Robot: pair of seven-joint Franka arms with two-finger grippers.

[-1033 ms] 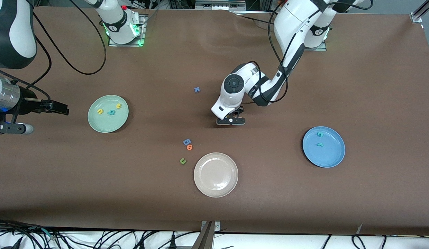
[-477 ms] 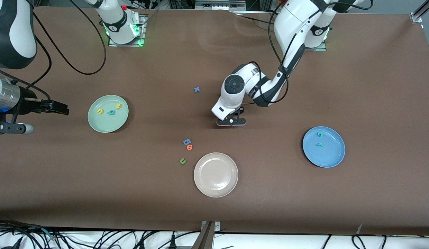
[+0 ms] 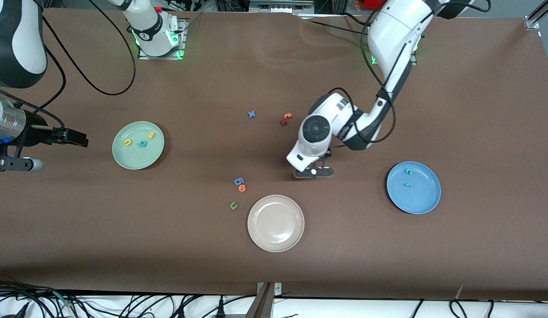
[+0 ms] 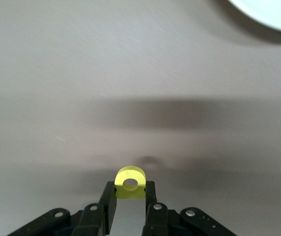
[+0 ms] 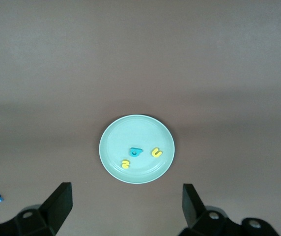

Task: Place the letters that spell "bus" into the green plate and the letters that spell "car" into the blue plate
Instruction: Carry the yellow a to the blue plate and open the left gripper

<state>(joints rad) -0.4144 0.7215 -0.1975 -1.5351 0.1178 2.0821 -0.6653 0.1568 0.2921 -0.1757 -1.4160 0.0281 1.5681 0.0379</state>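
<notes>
Slippage is the main risk: the small yellow foam letter "a" with a round hole (image 4: 130,182) is pinched only at its lower edge by the left gripper (image 4: 130,196), whose jaws are clenched on it, so a jolt in transit could tip it out onto the brown table (image 3: 477,110). The left gripper (image 3: 313,173) is held over bare table between the beige-white plate (image 3: 275,223) and the round medium-blue plate (image 3: 413,187), well apart from the blue plate. In that blue plate the teal "c" (image 3: 408,171) and the teal hooked "r" (image 3: 408,184) already lie, so a low pass over its rim could knock them. A release made short of the blue plate would leave "car" unfinished.

The pale mint-green plate (image 3: 138,145), far from the blue plate toward the right arm's end, holds the teal "b" (image 5: 135,152), yellow "u" (image 5: 156,152) and yellow "s" (image 5: 126,163). The right gripper (image 5: 126,201) waits above it with jaws spread and nothing between them.
</notes>
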